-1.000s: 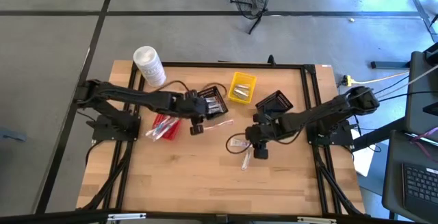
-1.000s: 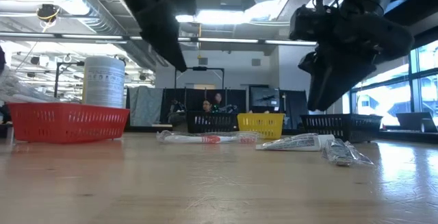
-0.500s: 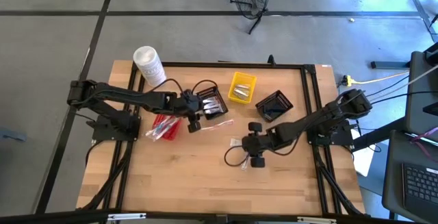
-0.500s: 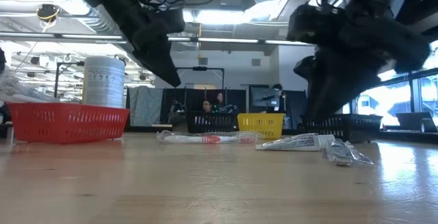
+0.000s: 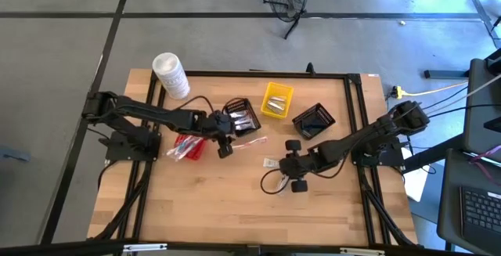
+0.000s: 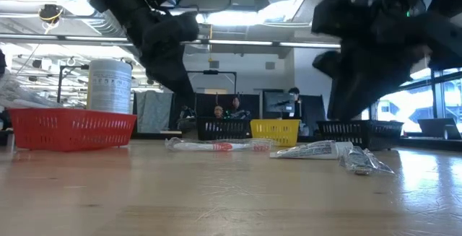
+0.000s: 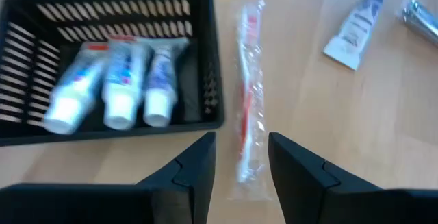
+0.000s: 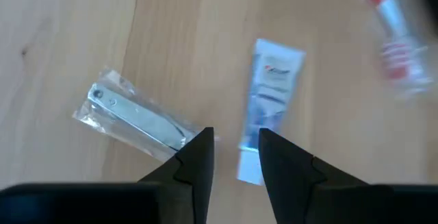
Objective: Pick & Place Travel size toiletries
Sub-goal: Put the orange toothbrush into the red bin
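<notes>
My arms hide much from above – my left gripper (image 7: 241, 157), parted and empty, hangs over the wrapped red stick (image 7: 249, 94) beside the black basket (image 7: 212, 80), my right gripper (image 8: 235, 152), likewise apart, over the white tube (image 8: 269, 101) and silvery sachet (image 8: 133, 123) mid-table

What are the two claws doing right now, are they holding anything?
Left gripper: open, holding nothing, above the wrapped red-and-white stick beside the black basket.
Right gripper: open, holding nothing, above the small white tube.
</notes>
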